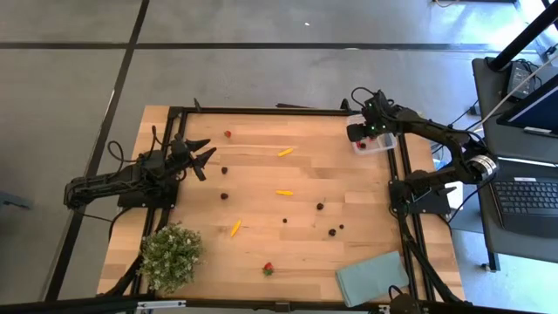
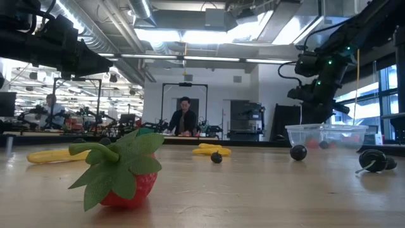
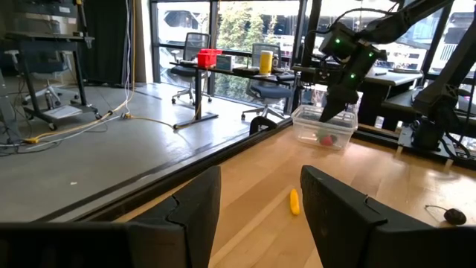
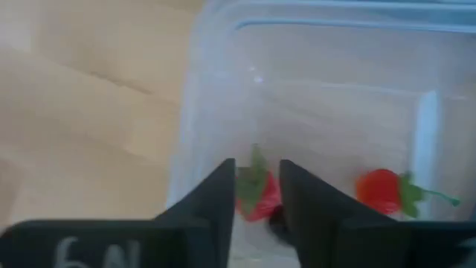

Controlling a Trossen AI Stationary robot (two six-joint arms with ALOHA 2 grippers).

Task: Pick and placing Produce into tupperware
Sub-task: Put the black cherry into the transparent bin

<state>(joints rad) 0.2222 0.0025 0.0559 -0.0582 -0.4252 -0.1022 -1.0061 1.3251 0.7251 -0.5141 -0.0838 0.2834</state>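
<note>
Over the tupperware point(image 4: 312, 97), right gripper point(image 4: 257, 195) reads "6N".

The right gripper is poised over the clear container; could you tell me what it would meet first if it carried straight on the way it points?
Probably the strawberry between the right gripper's open fingers, inside the tupperware, then the table; depth is unclear.

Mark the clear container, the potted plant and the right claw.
clear container point(image 3: 323, 128): left wrist view, front wall.
potted plant point(image 1: 171, 255): high view, middle of the leaves.
right claw point(image 4: 257, 195): right wrist view, gap between its fingertips, above a strawberry inside the container.
</note>
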